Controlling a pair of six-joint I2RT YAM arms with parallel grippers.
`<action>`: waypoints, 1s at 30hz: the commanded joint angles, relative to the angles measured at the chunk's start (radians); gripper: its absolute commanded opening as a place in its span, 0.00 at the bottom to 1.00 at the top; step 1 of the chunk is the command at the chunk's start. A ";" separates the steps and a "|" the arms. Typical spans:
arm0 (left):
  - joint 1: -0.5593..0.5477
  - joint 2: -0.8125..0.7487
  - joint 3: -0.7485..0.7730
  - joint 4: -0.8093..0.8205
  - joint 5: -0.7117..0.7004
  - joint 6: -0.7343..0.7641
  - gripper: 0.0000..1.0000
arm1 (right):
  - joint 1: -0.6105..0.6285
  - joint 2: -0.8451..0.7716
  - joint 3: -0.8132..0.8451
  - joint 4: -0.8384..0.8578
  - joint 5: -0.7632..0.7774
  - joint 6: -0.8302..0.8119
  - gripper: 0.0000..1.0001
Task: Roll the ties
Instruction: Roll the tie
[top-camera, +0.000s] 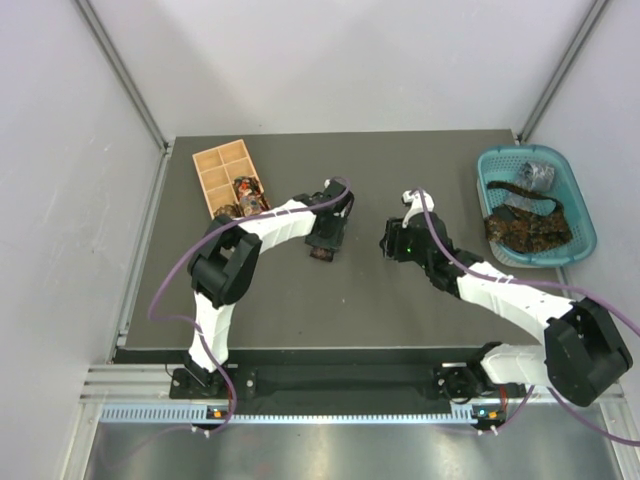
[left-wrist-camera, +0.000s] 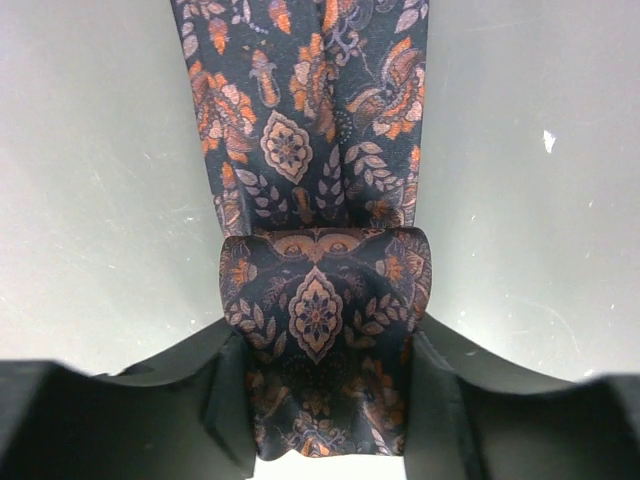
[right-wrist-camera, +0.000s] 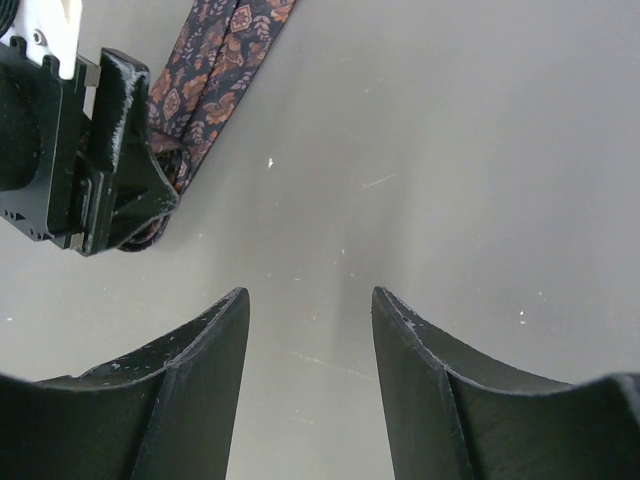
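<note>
Dark navy fabric necktie with orange paisley (left-wrist-camera: 315, 310) is laid along the grey table (left-wrist-camera: 100, 150), its folded-over end between the jaws of the left gripper (left-wrist-camera: 320, 345); the jaws of the right gripper (right-wrist-camera: 310, 320) are held apart, empty, near it.

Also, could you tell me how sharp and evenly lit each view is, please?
Top external: even, soft light, sharp, no hard shadows. Left wrist: the paisley tie is crisp, the table washes out pale, the left gripper reads nearly black. Right wrist: similarly pale table, the right gripper dark, with its scuffs still visible.
</note>
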 joint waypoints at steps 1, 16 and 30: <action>0.006 0.036 -0.057 -0.008 -0.075 -0.011 0.49 | -0.024 -0.033 -0.009 0.060 -0.015 0.009 0.52; -0.067 0.108 -0.125 0.079 0.204 0.256 0.45 | -0.134 -0.063 -0.080 0.087 -0.002 0.038 0.52; -0.210 0.217 0.059 0.037 0.169 0.395 0.46 | -0.252 -0.234 -0.173 0.080 0.070 0.034 0.51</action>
